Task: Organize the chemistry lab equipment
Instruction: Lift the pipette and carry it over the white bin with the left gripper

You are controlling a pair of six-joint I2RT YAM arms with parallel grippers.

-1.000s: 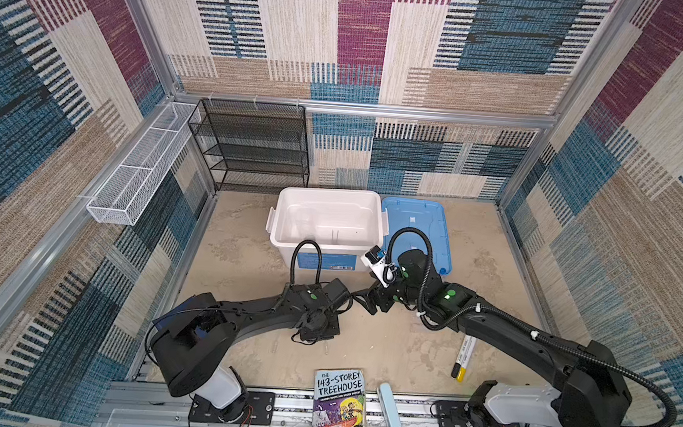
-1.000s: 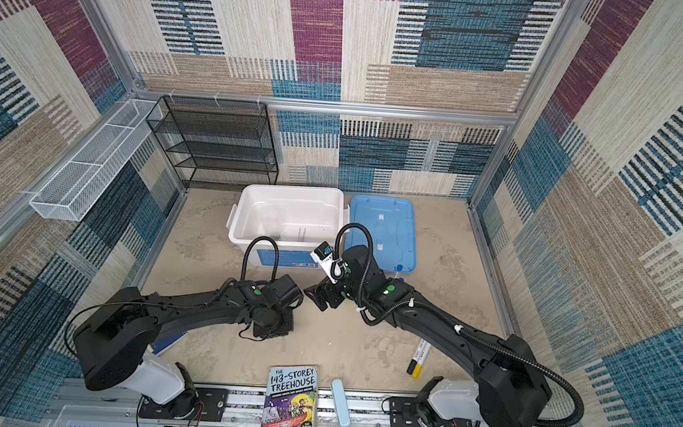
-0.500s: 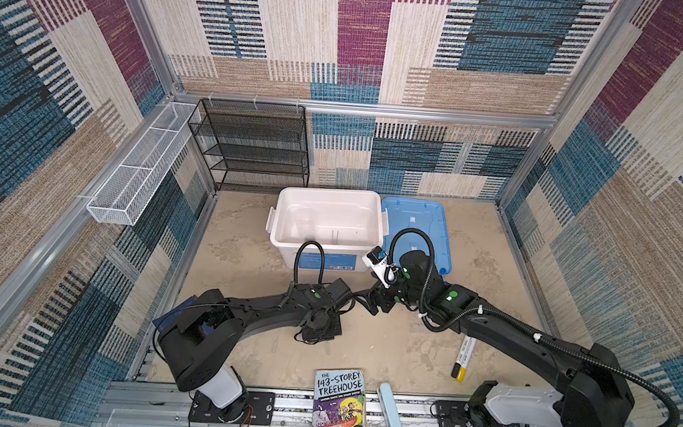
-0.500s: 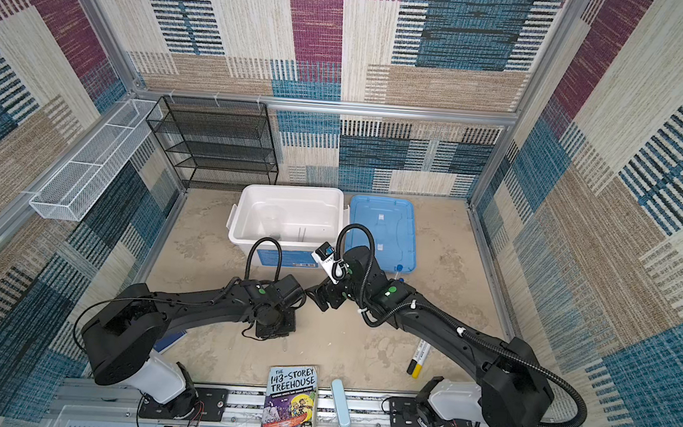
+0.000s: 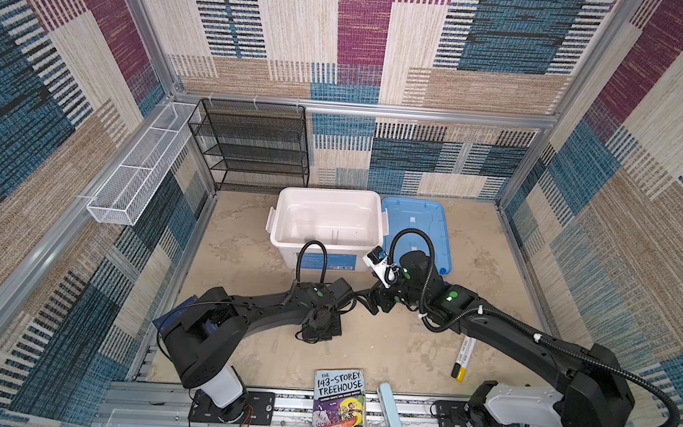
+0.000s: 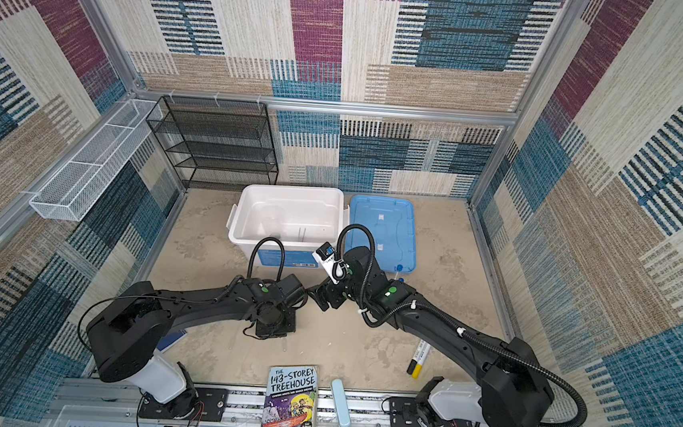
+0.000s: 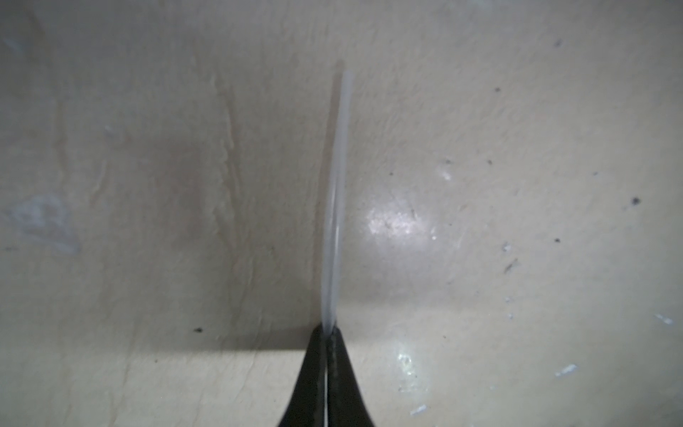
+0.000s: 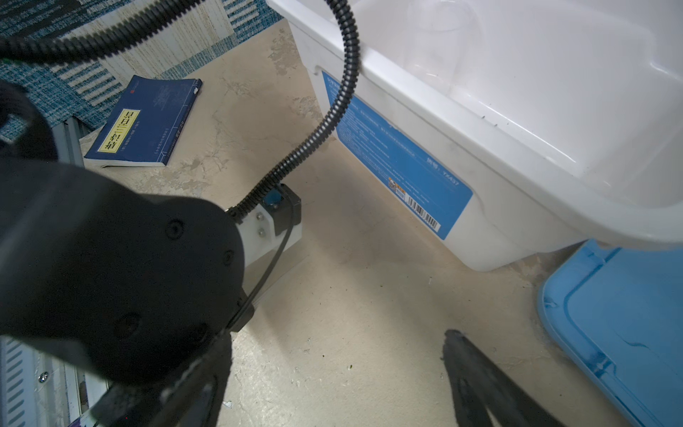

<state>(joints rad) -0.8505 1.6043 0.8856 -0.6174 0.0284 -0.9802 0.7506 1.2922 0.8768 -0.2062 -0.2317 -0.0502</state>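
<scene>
Obs: left claw is pinched fully closed on one end of a thin glass stick, low over the bare table near its front-middle; I cannot tell whether the stick is lifted. The right claw is spread wide and empty, close by. Risk: an end pinch on slick glass lets the stick pivot, slip, or snap if its tip drags. The white bin sits toward the back edge with the blue lid beside it, and the right arm crowds that route. A marker and a book lie along the front edge.
</scene>
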